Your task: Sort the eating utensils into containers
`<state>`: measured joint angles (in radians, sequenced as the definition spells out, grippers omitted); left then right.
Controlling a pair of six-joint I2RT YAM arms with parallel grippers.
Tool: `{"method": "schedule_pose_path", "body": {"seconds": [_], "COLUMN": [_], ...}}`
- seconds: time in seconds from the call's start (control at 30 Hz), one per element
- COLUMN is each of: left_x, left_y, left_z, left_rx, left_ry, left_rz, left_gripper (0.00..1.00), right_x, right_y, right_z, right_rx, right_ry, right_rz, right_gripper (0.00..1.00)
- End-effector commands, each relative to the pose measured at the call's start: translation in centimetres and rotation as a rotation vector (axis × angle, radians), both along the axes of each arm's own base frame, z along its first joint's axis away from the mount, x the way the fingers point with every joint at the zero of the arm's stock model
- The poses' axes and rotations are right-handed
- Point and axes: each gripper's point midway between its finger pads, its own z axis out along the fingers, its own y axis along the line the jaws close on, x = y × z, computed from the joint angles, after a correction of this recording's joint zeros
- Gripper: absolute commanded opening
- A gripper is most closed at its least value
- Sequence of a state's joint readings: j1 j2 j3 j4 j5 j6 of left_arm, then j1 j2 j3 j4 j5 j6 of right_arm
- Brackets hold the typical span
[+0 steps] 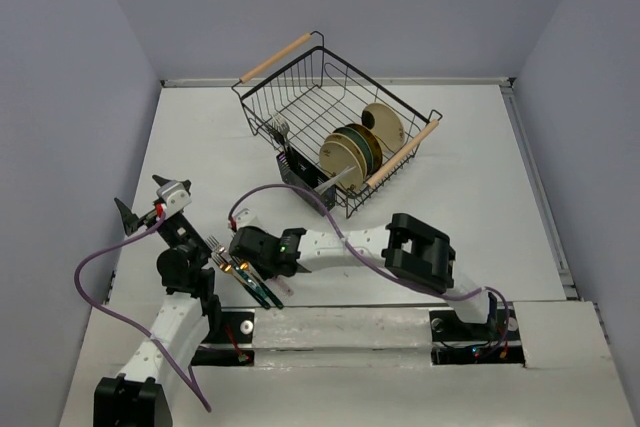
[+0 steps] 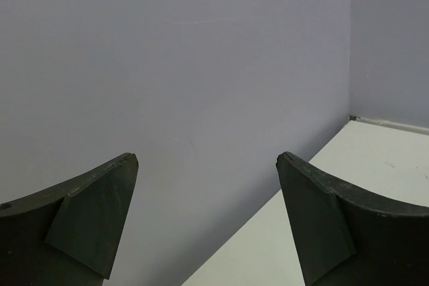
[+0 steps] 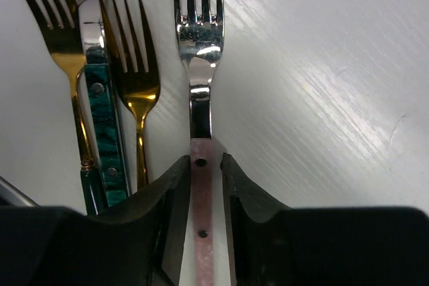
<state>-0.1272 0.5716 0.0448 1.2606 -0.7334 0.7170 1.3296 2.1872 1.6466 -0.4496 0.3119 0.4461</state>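
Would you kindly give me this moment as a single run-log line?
right gripper: closing, astride pink-handled fork handle, slight gap | left gripper: open, empty

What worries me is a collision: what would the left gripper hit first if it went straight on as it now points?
Likely the lavender wall: the left gripper, jaws open, faces only it, the white table to the lower right. Nothing shows between; depth is unclear.
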Motion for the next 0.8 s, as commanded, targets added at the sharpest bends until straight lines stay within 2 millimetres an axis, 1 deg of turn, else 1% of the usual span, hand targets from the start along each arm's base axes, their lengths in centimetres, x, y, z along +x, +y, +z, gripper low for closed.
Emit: {"method": "schedule_pose_path", "body": {"seconds": [0.0,0.07,0.1,0.13,0.2,0.23,0.4,0.43,0.47,0.5,0.53,0.6,0.63,0.67,0.7,0.73,0.77], "left_x": [-1.3,-1.3,-1.3,-1.3,-1.3,-1.4,-1.3,-1.4,-1.4,-1.4,-1.4,-1.4,-1.3,-1.3,-1.3,-1.3,-1.3], "left_y": [0.3,0.3,0.3,0.3,0.3,0.3,0.3,0.3,0.3,0.4,0.3,0.3,0.3,0.3,0.3,0.2,0.3], "left_z": [-5.0,-5.0,-5.0,-5.0,-5.0,-5.0,-4.9,-5.0,-4.9,-5.0,-4.9,-5.0,-5.0,-5.0,-5.0,-5.0,-4.9], "left_rx": [0.003,0.004,0.004,0.003,0.003,0.002,0.003,0.002,0.002,0.001,0.002,0.004,0.003,0.003,0.004,0.004,0.004], "left_ry": [0.051,0.053,0.054,0.051,0.051,0.050,0.048,0.050,0.048,0.048,0.047,0.048,0.049,0.050,0.050,0.050,0.048], "left_rz": [0.009,0.008,0.006,0.007,0.009,0.009,0.006,0.009,0.009,0.010,0.007,0.005,0.004,0.006,0.004,0.003,0.004], "left_gripper": [0.99,0.99,0.99,0.99,0.99,0.99,0.99,0.99,0.99,0.99,0.99,0.99,0.99,0.99,0.99,0.99,0.99], "right_x": [1.0,1.1,1.3,1.7,1.9,1.9,2.3,2.7,3.0,3.0,3.4,2.9,3.3,2.8,2.9,2.7,2.7], "right_y": [-2.2,-2.5,-2.6,-3.0,-3.2,-3.4,-4.1,-4.1,-4.3,-4.2,-4.3,-4.0,-3.8,-3.6,-2.3,-2.1,-3.0], "right_z": [-0.8,-0.6,-0.1,-0.1,0.4,0.4,1.6,2.8,3.3,4.3,6.1,8.1,8.8,11.9,15.0,17.0,17.1], "right_rx": [-0.069,-0.070,-0.065,-0.068,-0.064,-0.067,-0.055,-0.033,-0.018,-0.001,0.047,0.116,0.159,0.238,0.360,0.426,0.408], "right_ry": [-0.014,-0.019,-0.030,-0.031,-0.044,-0.047,-0.079,-0.099,-0.122,-0.129,-0.170,-0.224,-0.281,-0.325,-0.387,-0.436,-0.503], "right_rz": [-0.074,-0.081,-0.086,-0.098,-0.112,-0.116,-0.139,-0.150,-0.160,-0.154,-0.148,-0.108,-0.070,-0.042,-0.026,-0.011,0.046], "right_gripper": [0.28,0.23,0.21,0.19,0.08,0.00,0.00,0.00,0.00,0.00,0.00,0.00,0.00,0.00,0.00,0.00,0.00]}}
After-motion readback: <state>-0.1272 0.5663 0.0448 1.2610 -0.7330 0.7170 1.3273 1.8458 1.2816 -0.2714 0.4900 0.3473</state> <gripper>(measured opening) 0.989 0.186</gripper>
